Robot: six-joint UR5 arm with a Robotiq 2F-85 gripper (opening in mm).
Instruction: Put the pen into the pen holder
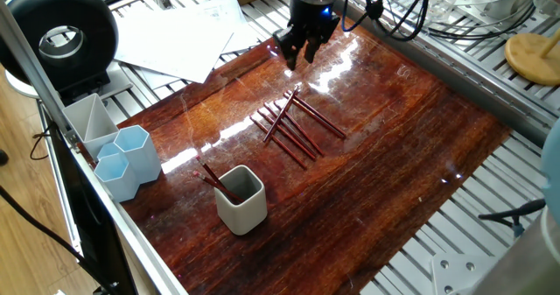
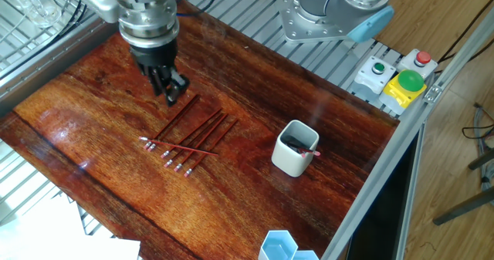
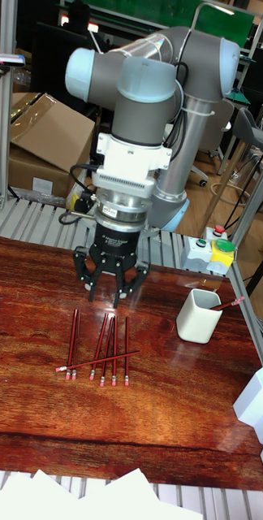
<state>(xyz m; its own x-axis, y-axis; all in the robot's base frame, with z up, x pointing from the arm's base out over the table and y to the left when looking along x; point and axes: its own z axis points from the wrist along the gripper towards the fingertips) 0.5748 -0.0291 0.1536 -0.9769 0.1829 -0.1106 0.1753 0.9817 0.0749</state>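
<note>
Tall fixed view shows the tool (image 3: 110, 299) open and empty above loose pens (image 3: 99, 348) on the tabletop (image 3: 34, 422); no readable writing.

Pale blue hexagonal cups (image 2: 282, 247) cut off at bottom edge, at least two.

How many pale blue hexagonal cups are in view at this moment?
3. One pale blue cup stands beside the grey tray; two other cups touch it. None seems hidden.
</note>
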